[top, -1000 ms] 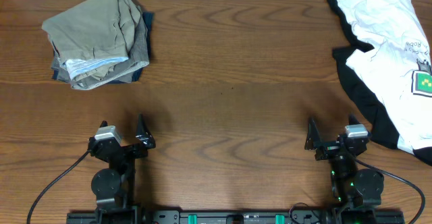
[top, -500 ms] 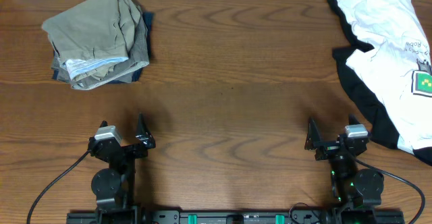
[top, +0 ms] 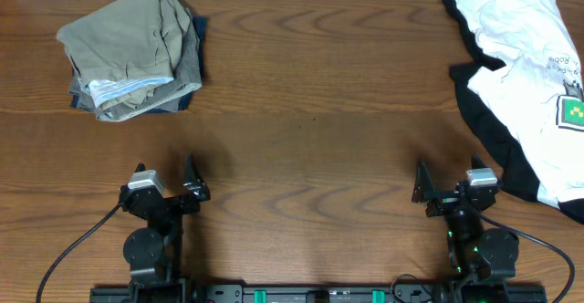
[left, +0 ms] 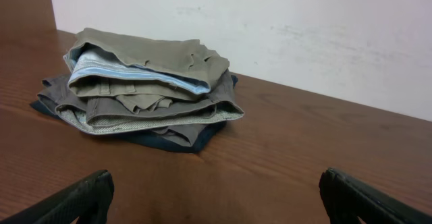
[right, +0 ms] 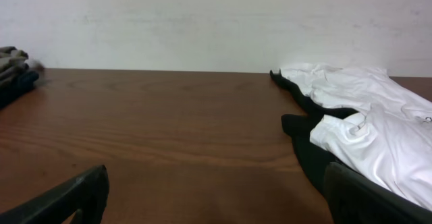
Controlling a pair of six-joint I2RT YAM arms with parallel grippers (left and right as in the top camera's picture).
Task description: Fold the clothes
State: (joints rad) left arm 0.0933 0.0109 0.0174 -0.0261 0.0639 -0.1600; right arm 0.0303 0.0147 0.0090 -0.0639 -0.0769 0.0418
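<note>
Left tool (top: 164, 168), right tool (top: 447, 170) — both spread, empty, at the near worktop (top: 310, 111) edge. Folded stack (top: 132, 52) far left. White T-shirt (top: 525, 75) crumpled over black piece (top: 493, 134), far right. Likely risk — a pinch catching both layers and dragging them together.

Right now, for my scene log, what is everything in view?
khaki-green shorts: one, khaki, top of the folded stack, far left
grey piece: at least one, grey, under the shorts
navy piece: one, navy, bottom of the stack
white T-shirt: one as far as I can tell, white with green print, crumpled, far right
black garment: one, black, under the T-shirt
table: one, brown wood
wall: one, white, behind the table
left fingers: two, black, open, near edge
right fingers: two, black, open, near edge
</note>
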